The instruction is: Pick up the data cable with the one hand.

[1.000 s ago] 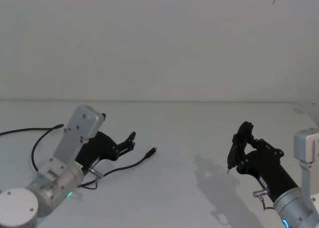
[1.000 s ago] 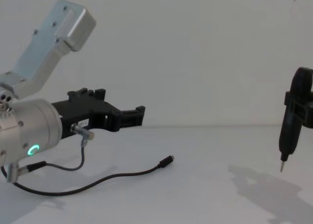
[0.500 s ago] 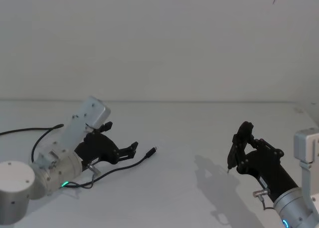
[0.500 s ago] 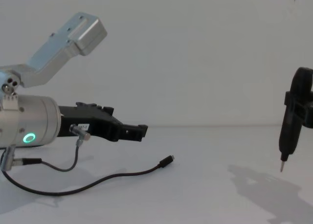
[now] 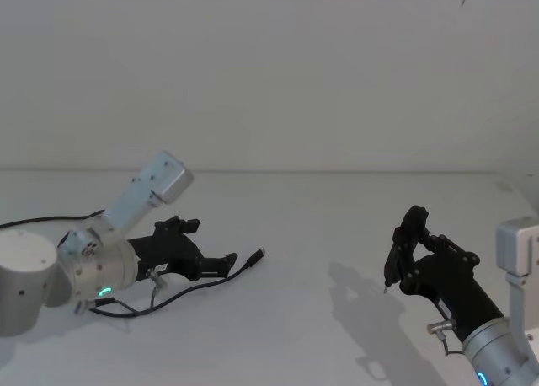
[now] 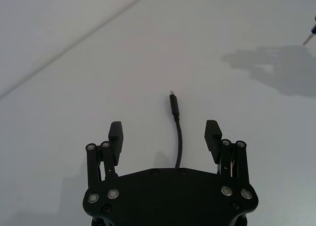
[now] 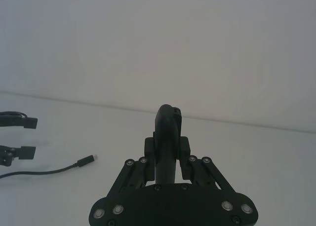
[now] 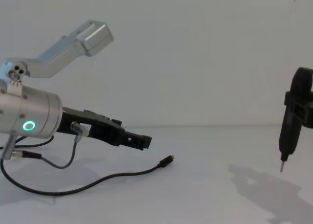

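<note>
While the left gripper [image 5: 226, 260] is hanging low over the table [image 5: 320, 226]: its jaws are standing wide apart, gripping nothing.
Data cable [image 6: 177, 137]: lying loose on the table, its cord running out from under the claw's palm and midway between the two fingers.
Plug [image 6: 173, 100]: resting just ahead of the fingertips, pointing away from the claw.
Step in hand: I am reading this as the final approach to the grasp; the cable is not being lifted yet.
Doing it well: the claw is needing to sink until both fingers are flanking the cord just behind the plug, keeping it centred, then closing squarely. A cord this thin is likely slipping free if the pads are closing too high.
Right gripper [image 7: 168, 147]: idling well apart, off to the claw's right, clenched on a black pen-shaped tool [image 7: 167, 120].
Hard to make out: whether the fingertips are touching the table; where the cord is going beneath the palm; where its far end is lying; and where the grey lead [image 8: 73, 153] at the wrist is parting from the black cord.
</note>
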Robot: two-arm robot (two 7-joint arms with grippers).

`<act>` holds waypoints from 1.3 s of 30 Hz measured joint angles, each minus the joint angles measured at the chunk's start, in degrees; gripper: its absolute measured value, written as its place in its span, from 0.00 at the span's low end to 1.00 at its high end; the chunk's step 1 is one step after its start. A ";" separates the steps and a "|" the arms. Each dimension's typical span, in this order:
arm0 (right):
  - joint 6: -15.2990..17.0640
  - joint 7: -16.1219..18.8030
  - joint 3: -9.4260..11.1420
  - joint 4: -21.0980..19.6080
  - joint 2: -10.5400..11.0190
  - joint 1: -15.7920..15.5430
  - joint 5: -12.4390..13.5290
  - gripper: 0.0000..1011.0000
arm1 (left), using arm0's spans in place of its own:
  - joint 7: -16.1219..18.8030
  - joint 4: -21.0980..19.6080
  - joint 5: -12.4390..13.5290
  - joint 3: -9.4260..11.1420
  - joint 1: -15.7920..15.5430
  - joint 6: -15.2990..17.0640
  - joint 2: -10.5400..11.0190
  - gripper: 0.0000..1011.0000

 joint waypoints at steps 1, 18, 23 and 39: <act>0.00 0.00 0.00 0.00 0.00 0.00 0.00 0.28 | -0.62 0.42 -0.06 0.31 -0.54 0.38 0.03 0.99; 0.00 0.00 0.00 0.00 0.00 0.00 0.00 0.28 | -6.01 3.61 -0.88 3.17 -5.48 6.07 0.93 0.99; 0.00 0.00 0.00 0.00 0.00 0.00 0.00 0.28 | -6.14 2.95 -1.50 3.12 -5.31 7.21 1.47 0.99; 0.00 0.00 0.00 0.00 0.00 0.00 0.00 0.28 | -5.11 1.41 -3.46 2.44 -2.63 9.70 2.97 0.99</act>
